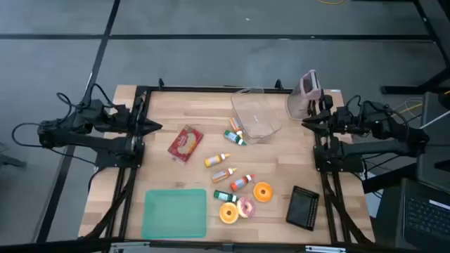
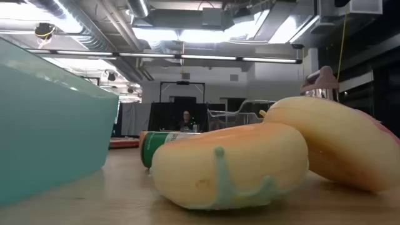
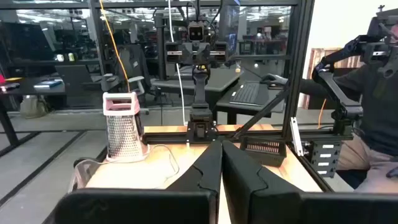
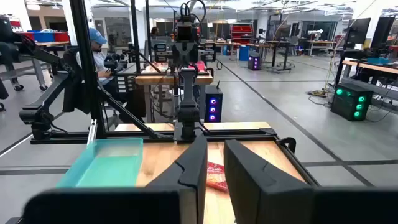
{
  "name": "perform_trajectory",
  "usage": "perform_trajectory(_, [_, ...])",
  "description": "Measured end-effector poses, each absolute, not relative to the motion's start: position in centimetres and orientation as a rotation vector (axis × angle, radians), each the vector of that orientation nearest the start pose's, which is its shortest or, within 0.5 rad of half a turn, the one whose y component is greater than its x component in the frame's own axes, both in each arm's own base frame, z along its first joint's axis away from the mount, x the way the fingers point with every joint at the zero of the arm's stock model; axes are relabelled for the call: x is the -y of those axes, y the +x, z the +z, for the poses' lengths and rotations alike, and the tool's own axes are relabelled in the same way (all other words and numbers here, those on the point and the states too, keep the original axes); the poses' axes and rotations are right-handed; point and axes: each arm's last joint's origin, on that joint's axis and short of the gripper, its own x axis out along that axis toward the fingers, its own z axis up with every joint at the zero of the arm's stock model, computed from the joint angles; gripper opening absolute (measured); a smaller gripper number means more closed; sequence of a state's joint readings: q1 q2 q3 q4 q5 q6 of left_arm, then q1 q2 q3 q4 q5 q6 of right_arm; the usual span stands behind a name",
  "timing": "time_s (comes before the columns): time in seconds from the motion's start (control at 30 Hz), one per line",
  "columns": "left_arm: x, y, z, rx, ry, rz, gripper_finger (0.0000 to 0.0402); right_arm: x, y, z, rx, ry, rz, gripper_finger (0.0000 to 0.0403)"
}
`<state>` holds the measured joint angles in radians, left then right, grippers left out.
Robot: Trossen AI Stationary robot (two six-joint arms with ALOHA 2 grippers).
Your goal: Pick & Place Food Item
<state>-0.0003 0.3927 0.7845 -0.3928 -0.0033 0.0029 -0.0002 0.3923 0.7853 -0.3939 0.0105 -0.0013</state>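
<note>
Toy food lies on the wooden table: a red snack packet, several small bottles, an orange donut, and an orange donut with a pink one leaning on it. In the low view the orange donut and the pink donut fill the foreground. My left gripper is shut and empty at the table's left edge; its wrist view shows the fingertips together. My right gripper is at the right edge, empty, with a narrow gap between its fingers.
A teal tray lies at the near left. A clear container and a metal grater stand at the far right. A black basket lies at the near right. A person sits beyond the table.
</note>
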Motion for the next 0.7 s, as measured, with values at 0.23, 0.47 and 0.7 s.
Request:
perform_trajectory(0.23, [-0.01,7.62,35.35,-0.001,0.003,0.003,0.0005,0.03,7.62,35.35,-0.001,-0.001,-0.011,0.0057])
perform_trajectory(0.47, [-0.01,7.63,35.34,-0.001,0.003,0.003,0.0006,0.03,7.62,35.35,-0.001,-0.002,-0.011,0.0057])
perform_trajectory(0.7, [-0.01,7.62,35.35,-0.001,0.003,0.003,0.0006,0.03,7.62,35.35,-0.001,-0.002,-0.011,0.0058])
